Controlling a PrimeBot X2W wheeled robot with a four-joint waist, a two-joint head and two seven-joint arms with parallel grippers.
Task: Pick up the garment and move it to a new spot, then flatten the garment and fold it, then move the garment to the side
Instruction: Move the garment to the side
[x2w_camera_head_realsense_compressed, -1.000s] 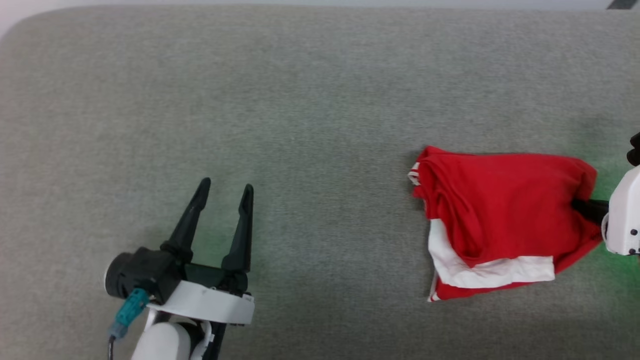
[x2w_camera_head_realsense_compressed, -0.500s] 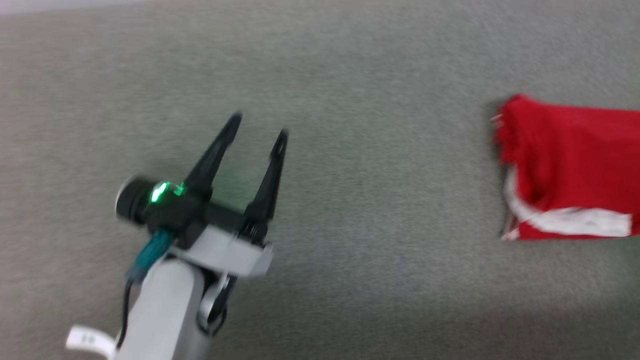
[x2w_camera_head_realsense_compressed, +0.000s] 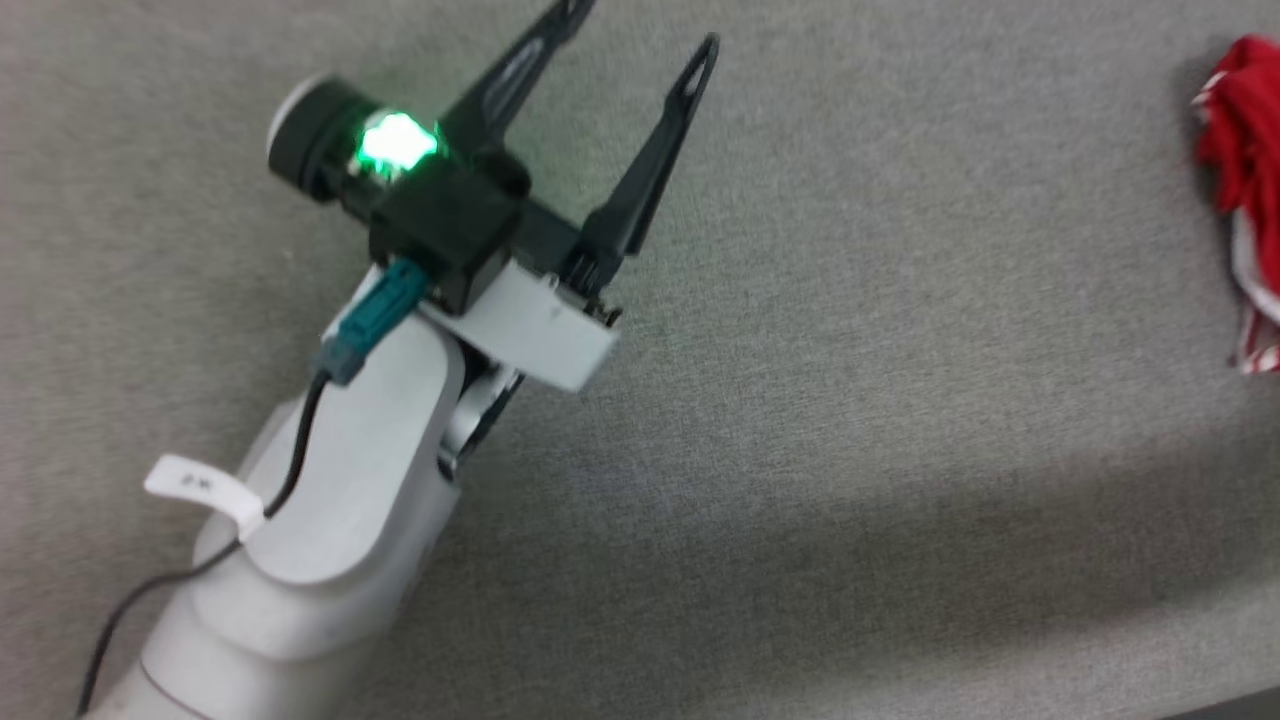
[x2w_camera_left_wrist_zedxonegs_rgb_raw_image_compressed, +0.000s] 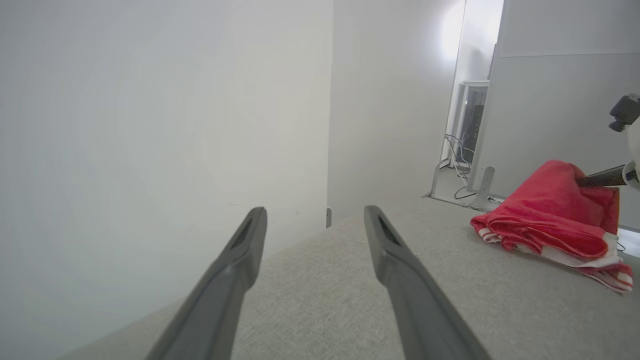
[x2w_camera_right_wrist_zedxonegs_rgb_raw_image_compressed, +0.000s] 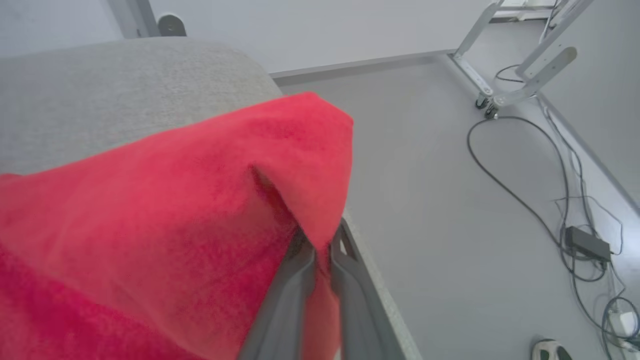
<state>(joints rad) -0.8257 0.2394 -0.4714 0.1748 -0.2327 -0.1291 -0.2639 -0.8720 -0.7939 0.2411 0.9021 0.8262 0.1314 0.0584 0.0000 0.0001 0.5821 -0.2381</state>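
- The garment (x2w_camera_left_wrist_zedxonegs_rgb_raw_image_compressed: 550, 220) lies bunched on the far right part of the grey table (x2w_camera_head_realsense_compressed: 850, 400), close to its edge. One upper fold is raised above the heap.
- The right tool (x2w_camera_right_wrist_zedxonegs_rgb_raw_image_compressed: 322, 255) is closed on that raised fold. The red cloth hangs over both fingers and hides their tips.
- The left tool (x2w_camera_head_realsense_compressed: 642, 25) is spread wide and holds nothing. It hangs above bare table, well apart from the garment.
- Handling, as I judge it: the jersey is light, soft and limp, with no stiffness. It will sag and trail behind any single grip, and its layers can slide over each other.
- A pinch on one thin layer may lift only that layer, so the rest could unroll.
- Better places to take hold seem to be the firmer parts — the striped trim (x2w_camera_left_wrist_zedxonegs_rgb_raw_image_compressed: 612, 275), a hem, or a shoulder seam. For flattening, two corners at once.
- Nothing here is fragile. The risk is rather that the cloth slips off the table edge.
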